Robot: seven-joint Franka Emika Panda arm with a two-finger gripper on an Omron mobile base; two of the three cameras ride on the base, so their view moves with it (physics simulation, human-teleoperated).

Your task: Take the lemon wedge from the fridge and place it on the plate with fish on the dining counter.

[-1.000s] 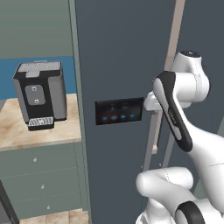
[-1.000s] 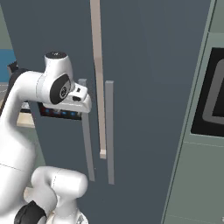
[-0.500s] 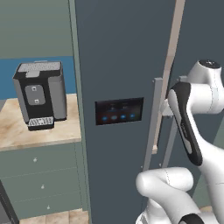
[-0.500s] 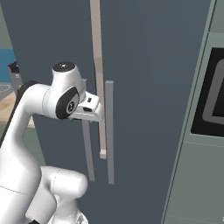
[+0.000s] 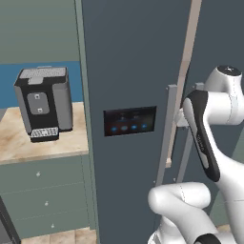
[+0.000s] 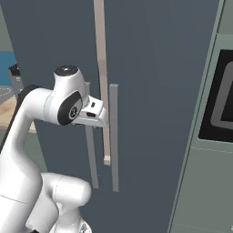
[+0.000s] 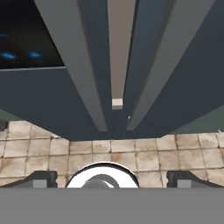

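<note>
Tiled kitchen floor [image 7: 144, 159] lies below the shut fridge [image 5: 133, 62], whose doors hide the shelves and whatever lies on them. Close in front of the two long vertical handles [image 7: 83, 65] hangs the gripper [image 7: 111, 178], its jaws spread wide and grasping nothing, the fingertips [image 7: 41, 178] cut off at the frame's bottom. Left of the fridge's black panel [image 5: 130, 120] with blue lights, a black coffee machine [image 5: 44, 102] stands on a light wooden top [image 5: 28, 143].
</note>
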